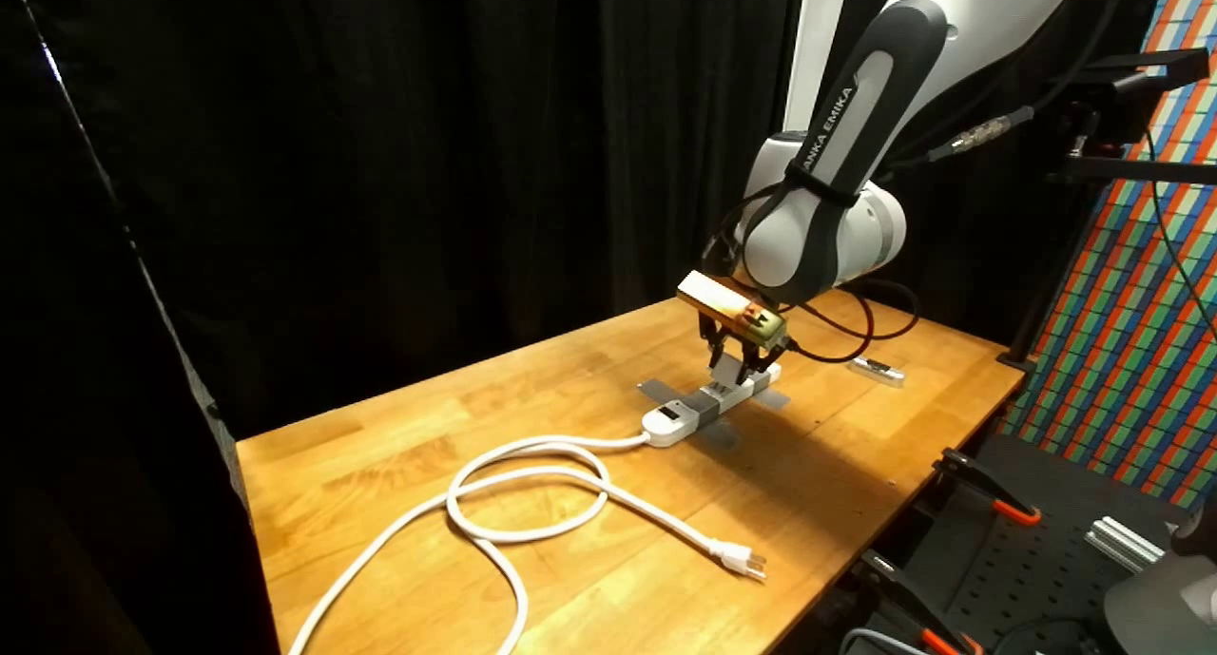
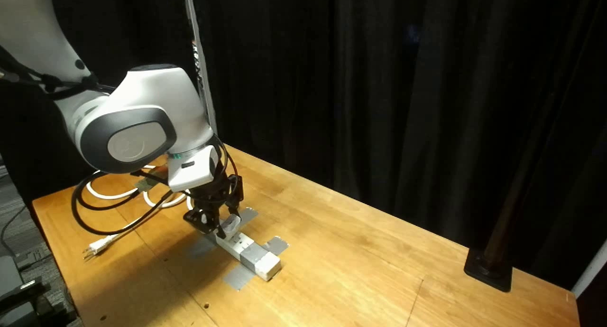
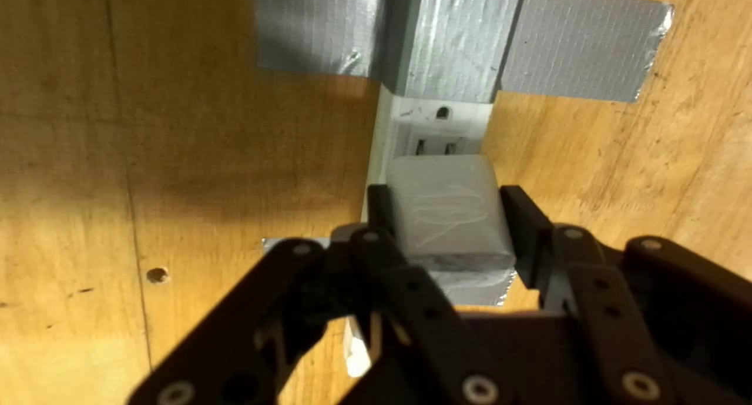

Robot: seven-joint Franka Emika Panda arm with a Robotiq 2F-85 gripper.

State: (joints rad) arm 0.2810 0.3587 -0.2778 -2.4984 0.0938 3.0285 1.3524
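Observation:
A pale grey-white block (image 3: 449, 208), like a charger with rounded edges, sits between the black fingers of my gripper (image 3: 447, 205), which is shut on it. Beneath it lies a white power strip (image 3: 411, 114), fixed to the wooden table with grey tape (image 3: 458, 46). One outlet of the strip shows just ahead of the block; the part under the block is hidden. In both exterior views the gripper (image 1: 730, 365) points down over the strip (image 2: 270, 266), the block (image 2: 231, 226) right at its top surface. Whether its prongs are in an outlet I cannot tell.
The strip's white cord (image 1: 513, 537) loops over the table to a plug (image 1: 737, 556) near the front edge. A small white object (image 1: 877, 371) lies beyond the arm. Orange-tipped clamps (image 1: 1015, 512) grip the table edge. A black post foot (image 2: 488, 270) stands at a far corner.

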